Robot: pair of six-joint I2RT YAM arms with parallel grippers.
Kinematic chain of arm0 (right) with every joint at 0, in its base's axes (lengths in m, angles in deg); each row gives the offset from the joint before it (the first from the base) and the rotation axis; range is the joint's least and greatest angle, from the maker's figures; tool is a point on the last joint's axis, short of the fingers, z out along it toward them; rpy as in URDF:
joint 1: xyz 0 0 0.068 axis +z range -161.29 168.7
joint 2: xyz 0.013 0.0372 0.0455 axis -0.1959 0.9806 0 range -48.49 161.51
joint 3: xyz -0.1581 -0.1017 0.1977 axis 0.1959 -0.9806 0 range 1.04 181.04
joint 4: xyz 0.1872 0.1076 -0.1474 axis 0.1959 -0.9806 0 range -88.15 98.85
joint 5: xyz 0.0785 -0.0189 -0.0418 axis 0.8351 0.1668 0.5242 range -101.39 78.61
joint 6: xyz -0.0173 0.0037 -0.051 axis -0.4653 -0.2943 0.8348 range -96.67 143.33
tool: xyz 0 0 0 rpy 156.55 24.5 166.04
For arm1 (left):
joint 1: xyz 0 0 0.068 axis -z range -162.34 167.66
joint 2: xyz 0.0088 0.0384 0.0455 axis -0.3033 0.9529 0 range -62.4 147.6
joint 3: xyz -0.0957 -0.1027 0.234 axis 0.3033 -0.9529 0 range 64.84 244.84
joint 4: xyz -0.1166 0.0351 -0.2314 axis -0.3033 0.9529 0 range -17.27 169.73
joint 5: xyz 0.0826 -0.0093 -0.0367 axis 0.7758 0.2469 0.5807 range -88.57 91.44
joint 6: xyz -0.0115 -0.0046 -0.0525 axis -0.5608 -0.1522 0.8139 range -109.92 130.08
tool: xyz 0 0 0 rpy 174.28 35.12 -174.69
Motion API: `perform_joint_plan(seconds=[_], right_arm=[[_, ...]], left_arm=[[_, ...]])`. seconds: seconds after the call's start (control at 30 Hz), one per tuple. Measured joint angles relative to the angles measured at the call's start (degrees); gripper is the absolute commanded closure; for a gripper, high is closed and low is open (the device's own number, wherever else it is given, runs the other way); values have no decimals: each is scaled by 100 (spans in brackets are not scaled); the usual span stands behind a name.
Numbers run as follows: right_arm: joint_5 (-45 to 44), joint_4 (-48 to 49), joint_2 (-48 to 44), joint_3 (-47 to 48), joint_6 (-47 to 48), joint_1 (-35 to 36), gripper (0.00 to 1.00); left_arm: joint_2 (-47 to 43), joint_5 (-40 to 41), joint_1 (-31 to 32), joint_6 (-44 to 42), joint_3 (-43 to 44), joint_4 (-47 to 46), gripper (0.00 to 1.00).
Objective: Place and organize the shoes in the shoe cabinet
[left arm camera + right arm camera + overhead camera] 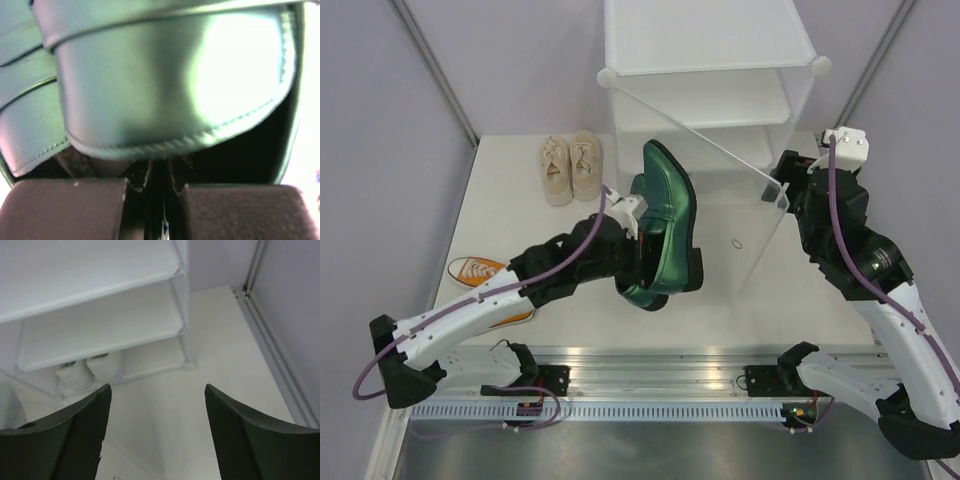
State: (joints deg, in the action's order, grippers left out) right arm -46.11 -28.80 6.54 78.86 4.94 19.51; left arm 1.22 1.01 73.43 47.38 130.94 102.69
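The left claw (pixel 154 197) is pinched shut on a thin leather edge of the glossy green loafers (pixel 665 225), held just in front of the cabinet (pixel 705 40). The smooth, stiff uppers look light but slippery, so the rim seems the surest hold. The right claw (pixel 155 435) gapes empty beside the cabinet.

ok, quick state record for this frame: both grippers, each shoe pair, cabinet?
left gripper: shut on dark green loafers, held up in front of the shoe cabinet
right gripper: open, empty, near the cabinet's clear panel
cream sneakers: on the table, left of cabinet
orange sneaker: on table, partly under left arm
white sneakers: in bottom tier
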Motion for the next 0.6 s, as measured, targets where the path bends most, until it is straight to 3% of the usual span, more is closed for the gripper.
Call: perform_joint_plan(seconds=[0.3,0.6], right_arm=[[-835,-162,42,1565,374,-96,15],[-1128,-216,20,1825,597,-98,10]], left_arm=[[428,529,1117,-144,-575,153,98],[748,328,1408,-538,-973,81,98]])
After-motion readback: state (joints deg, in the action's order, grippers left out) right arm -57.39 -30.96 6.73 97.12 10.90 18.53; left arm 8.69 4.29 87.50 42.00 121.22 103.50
